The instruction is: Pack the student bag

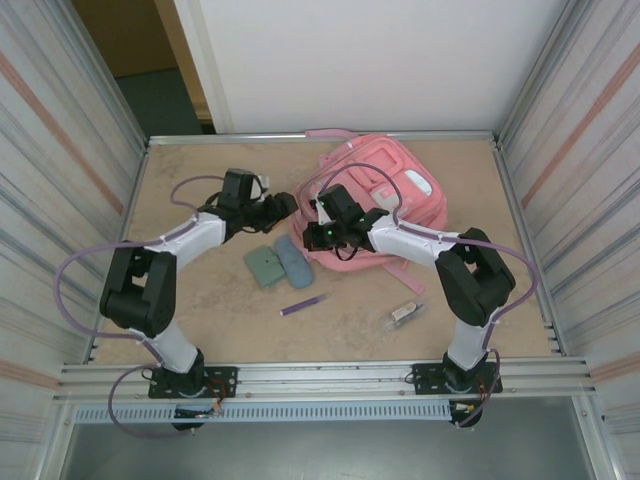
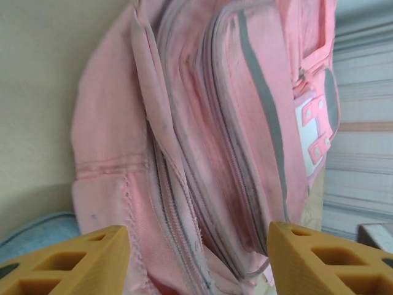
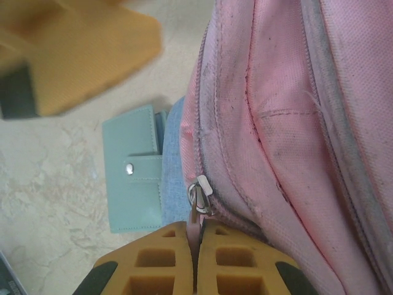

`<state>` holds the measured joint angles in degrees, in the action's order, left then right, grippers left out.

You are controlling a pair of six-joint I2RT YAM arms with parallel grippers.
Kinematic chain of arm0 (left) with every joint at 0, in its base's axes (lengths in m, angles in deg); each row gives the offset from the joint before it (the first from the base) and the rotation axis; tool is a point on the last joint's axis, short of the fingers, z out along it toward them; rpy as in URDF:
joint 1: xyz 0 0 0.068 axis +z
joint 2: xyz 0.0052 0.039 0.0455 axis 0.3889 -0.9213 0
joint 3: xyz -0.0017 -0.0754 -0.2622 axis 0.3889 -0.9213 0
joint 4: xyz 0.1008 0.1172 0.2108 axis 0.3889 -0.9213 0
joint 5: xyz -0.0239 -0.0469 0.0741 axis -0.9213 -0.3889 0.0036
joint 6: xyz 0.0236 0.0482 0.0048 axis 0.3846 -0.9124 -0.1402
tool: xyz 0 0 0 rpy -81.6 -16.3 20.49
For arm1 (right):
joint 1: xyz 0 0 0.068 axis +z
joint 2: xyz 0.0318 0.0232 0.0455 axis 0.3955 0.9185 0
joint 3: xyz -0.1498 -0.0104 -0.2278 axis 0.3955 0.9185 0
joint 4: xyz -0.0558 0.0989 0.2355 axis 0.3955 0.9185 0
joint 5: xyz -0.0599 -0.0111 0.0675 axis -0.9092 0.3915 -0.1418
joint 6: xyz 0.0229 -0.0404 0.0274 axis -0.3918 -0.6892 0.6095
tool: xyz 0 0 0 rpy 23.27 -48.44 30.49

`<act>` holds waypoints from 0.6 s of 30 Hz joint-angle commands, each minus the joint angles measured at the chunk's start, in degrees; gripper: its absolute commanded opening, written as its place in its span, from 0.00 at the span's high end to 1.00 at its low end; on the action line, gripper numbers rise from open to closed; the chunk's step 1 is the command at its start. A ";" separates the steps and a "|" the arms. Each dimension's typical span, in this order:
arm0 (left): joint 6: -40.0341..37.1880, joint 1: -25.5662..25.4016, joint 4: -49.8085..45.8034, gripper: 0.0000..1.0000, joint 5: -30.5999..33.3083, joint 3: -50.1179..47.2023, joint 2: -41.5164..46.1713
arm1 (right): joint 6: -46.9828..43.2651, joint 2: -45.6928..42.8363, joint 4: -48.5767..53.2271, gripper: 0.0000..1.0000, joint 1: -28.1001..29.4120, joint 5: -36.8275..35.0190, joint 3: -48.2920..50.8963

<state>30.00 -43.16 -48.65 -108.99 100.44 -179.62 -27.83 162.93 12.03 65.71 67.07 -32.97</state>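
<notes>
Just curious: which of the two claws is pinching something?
The right gripper, shut on the zipper pull of the student bag; the left gripper stands open, empty.

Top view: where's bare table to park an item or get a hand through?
Free: far-left corner of the table beyond the left arm; near strip between the pen and front rail. Crowded: centre, where the left gripper, right gripper (on the zipper pull), wallet and pouch meet the student bag.
</notes>
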 commanded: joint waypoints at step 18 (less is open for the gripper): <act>0.46 -1.07 0.66 1.00 2.71 6.28 -6.20 | -0.90 -9.87 2.54 1.00 -1.18 -5.51 11.29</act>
<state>32.08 -46.09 -50.09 -106.48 103.37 -184.83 -27.79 157.18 11.03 65.14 63.92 -24.58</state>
